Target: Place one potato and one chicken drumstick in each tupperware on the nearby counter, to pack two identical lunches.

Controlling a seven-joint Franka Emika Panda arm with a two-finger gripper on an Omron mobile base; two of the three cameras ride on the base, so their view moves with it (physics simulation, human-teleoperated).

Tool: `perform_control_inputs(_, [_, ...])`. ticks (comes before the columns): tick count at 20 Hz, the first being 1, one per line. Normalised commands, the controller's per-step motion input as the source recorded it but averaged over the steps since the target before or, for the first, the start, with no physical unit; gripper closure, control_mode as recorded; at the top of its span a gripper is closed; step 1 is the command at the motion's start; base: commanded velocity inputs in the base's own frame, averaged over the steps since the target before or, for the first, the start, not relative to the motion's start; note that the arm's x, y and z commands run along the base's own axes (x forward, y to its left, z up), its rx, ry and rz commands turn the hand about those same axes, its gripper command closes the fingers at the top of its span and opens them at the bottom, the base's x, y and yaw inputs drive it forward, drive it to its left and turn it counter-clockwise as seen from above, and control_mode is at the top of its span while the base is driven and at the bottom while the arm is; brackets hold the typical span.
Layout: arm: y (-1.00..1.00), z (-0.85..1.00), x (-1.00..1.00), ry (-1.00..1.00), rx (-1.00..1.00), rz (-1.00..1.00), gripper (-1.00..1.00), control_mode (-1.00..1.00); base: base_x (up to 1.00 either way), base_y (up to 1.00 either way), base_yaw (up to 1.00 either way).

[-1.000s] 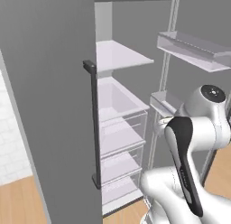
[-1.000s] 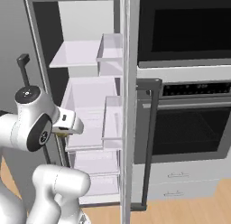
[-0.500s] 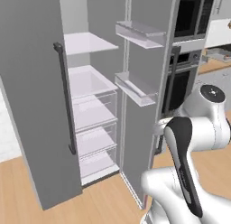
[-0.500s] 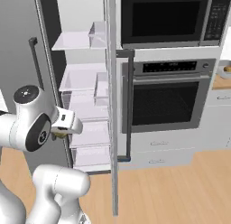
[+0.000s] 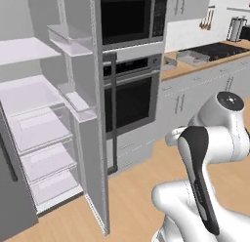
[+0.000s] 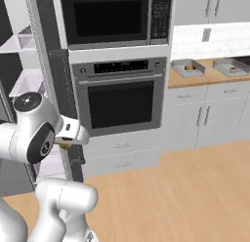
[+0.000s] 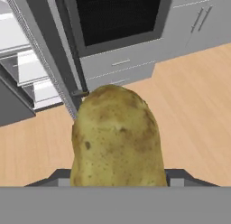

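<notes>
My gripper [image 7: 116, 177] is shut on a yellow-brown potato [image 7: 116, 137] that stands upright between the fingers, close to the camera. In the right base view the gripper [image 6: 67, 142] hangs at the arm's end in front of the oven's lower left, with a bit of the potato [image 6: 63, 145] showing under it. Two light-grey tupperware [image 6: 188, 68] [image 6: 229, 66] sit on the wooden counter [image 6: 210, 76] at the far right. Each holds a small brownish thing too small to name. I cannot make out a chicken drumstick. One tupperware [image 5: 192, 55] also shows in the left base view.
An open fridge [image 5: 34, 138] with its door [image 5: 90, 138] swung out stands to the left. A wall oven [image 6: 122, 97] and microwave [image 6: 114, 19] are straight ahead. A black stovetop [image 5: 220, 49] lies beyond the counter. Open wooden floor [image 6: 185, 187] stretches to the right.
The whole picture has swung from the fridge interior toward the oven and counter, so the base has turned right. The potato stays in my gripper.
</notes>
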Motion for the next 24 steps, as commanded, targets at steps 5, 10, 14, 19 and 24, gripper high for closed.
perform_control_inputs(5, [0.00,0.00,0.00,0.00,0.00,0.00,1.00,1.00,0.90,-1.00,-0.09])
perform_control_inputs(10, [0.00,0.00,0.00,0.00,0.00,0.00,1.00,1.00,1.00,-0.94,0.00])
perform_control_inputs(14, [0.00,0.00,0.00,0.00,0.00,0.00,1.00,1.00,1.00,-0.74,0.00])
perform_control_inputs(19, [0.00,0.00,0.00,0.00,0.00,0.00,1.00,1.00,1.00,-0.71,0.00])
perform_control_inputs(24, [0.00,0.00,0.00,0.00,0.00,0.00,1.00,1.00,1.00,-0.70,0.00])
